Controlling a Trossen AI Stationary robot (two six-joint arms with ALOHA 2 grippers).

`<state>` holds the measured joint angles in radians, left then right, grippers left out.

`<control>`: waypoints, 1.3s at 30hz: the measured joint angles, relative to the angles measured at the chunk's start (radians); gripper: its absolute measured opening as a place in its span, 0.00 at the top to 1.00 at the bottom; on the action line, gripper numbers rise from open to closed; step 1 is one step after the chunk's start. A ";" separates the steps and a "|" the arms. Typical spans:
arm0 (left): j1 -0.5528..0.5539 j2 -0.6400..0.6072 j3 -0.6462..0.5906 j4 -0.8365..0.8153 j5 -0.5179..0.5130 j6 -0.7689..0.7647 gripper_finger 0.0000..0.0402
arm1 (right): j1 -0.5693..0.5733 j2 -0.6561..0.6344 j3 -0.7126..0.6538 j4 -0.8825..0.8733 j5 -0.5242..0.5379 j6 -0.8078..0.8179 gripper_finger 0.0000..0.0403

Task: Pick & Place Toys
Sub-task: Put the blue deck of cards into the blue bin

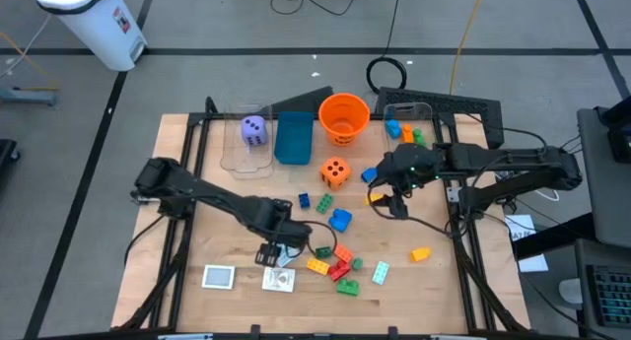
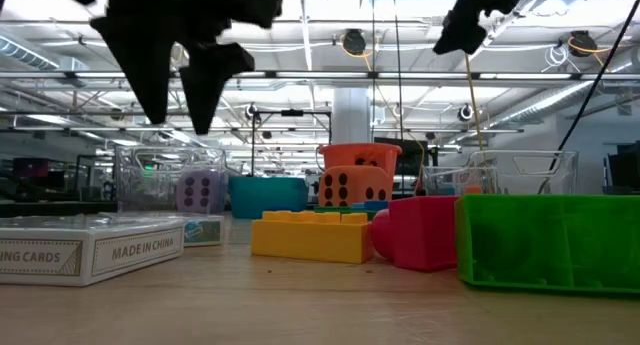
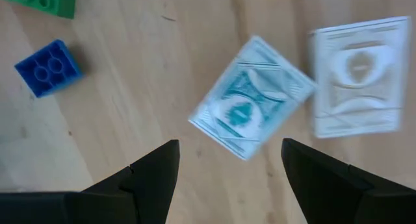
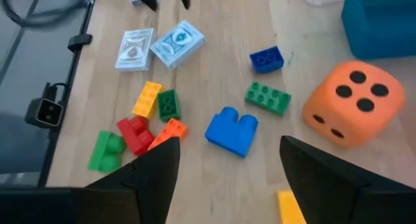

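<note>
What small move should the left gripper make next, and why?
Probably lower straight down. The left gripper hangs open above the teal card pack, which lies between its fingers' line, untouched on the table.

In the left wrist view 2 card packs (image 3: 250, 97) are blurred, their print unreadable, and a green brick (image 3: 47, 0) is cut by the frame edge. In the low view a card box (image 2: 70, 247) runs off the edge, its lettering clipped. In the right wrist view a yellow brick (image 4: 289, 208) shows only partly, and the teal box (image 4: 383, 23) is cropped.
</note>
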<state>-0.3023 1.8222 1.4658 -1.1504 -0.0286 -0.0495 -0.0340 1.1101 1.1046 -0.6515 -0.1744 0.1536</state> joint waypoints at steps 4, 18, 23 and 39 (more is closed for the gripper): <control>0.015 0.033 -0.015 0.048 -0.001 0.058 0.30 | 0.026 -0.042 0.000 -0.075 0.080 0.028 0.38; 0.060 0.041 -0.157 0.181 0.031 0.068 0.30 | 0.115 -0.222 -0.289 0.184 0.151 0.293 0.38; 0.061 0.041 -0.157 0.188 0.031 0.109 0.30 | 0.115 -0.224 -0.356 0.271 0.149 0.307 0.38; 0.069 0.079 -0.156 0.278 -0.028 0.120 0.30 | 0.115 -0.224 -0.400 0.338 0.177 0.339 0.38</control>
<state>-0.2337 1.9017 1.3102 -0.8727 -0.0564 0.0704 0.0807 0.8863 0.7042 -0.3132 0.0030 0.4923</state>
